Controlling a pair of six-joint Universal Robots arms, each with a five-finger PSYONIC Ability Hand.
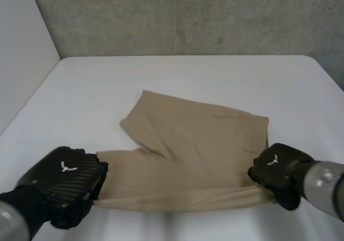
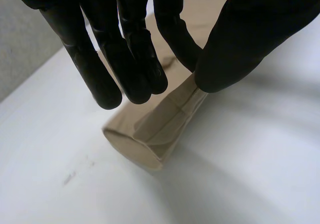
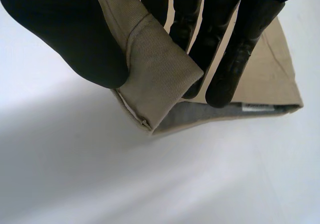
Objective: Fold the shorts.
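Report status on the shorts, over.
Left hand pinching shorts at near leg hem. Right hand pinching near waistband corner. Shorts spread on table, no fold yet. Nothing in the way.

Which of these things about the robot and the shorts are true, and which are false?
1. The shorts are tan. True.
2. The left hand pinches the shorts. True.
3. The right hand is far from the shorts. False: it pinches the near corner on its own side.
4. The table is black. False: it is white.
5. The shorts are rolled into a ball. False: they lie mostly spread out on the table.
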